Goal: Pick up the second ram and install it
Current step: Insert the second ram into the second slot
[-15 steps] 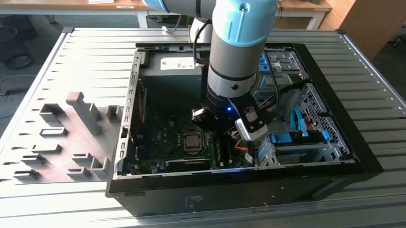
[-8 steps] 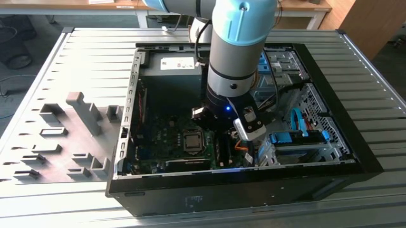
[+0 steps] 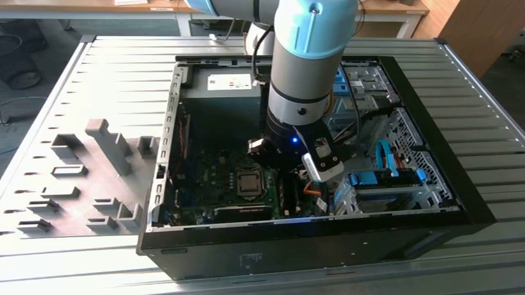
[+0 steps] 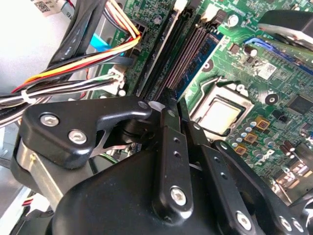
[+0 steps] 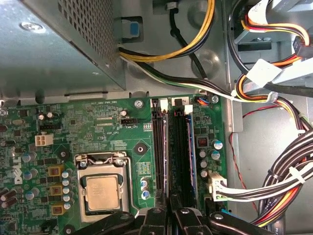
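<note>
Over the open computer case (image 3: pixel 459 203), which lies on its side on a ribbed metal table (image 3: pixel 123 67), my arm (image 3: pixel 308 55) reaches straight down. It is a smooth grey tube with a pale blue cap. On the exterior view's left, grey plastic blocks (image 3: pixel 107 147), stepped and angular, sit on the table right beside the case.

My gripper (image 3: pixel 287 178) is low over the green circuit board (image 5: pixel 98 122). It sits just to the exterior view's right of the processor (image 5: pixel 101 192), a square of dull brushed metal in a shiny frame.

Fingers (image 5: pixel 159 215): matte black, flat-sided links with bright screw heads, as seen in both wrist views. They are drawn nearly together, with only a thin slit between them, and are closed on the second ram (image 5: pixel 169 152). This is a thin dark stick standing on edge in the row of long black slots. It runs from between the fingertips to a white latch at the far end of its slot.

Hard to make out:
- The near half of the stick is covered by my own fingers.
- I cannot tell whether the stick is pressed fully home.
- The neighbouring slots blur into one dark band.

Bundled cables (image 5: pixel 288 176) in yellow, orange, black and white pass beside the slots, tied with pale straps. A perforated sheet-metal box (image 5: pixel 83 29) stands beyond the board, cut off at the frame edge.
</note>
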{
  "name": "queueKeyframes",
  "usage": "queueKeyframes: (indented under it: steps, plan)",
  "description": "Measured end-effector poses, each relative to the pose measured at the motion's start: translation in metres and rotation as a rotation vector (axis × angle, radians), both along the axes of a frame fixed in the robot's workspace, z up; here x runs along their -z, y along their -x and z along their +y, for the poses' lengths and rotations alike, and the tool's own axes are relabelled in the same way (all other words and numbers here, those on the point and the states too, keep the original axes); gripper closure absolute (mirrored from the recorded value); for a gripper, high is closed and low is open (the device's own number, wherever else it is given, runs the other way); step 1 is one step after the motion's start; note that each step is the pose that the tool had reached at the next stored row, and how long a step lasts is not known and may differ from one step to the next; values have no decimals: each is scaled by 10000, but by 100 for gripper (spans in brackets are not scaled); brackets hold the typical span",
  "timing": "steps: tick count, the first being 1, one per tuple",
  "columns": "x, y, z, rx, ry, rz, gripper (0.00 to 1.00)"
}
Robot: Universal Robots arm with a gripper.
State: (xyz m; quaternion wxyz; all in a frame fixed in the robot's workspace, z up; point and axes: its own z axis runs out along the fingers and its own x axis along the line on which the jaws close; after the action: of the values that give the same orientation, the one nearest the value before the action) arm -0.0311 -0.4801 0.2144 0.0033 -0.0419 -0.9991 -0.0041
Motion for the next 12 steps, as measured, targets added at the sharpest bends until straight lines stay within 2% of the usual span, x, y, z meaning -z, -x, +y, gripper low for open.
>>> queueKeyframes:
  steps: [9,12]
  plan:
    - [2,0,0,-7,1,0,86]
    - [2,0,0,-170,5,-1,86]
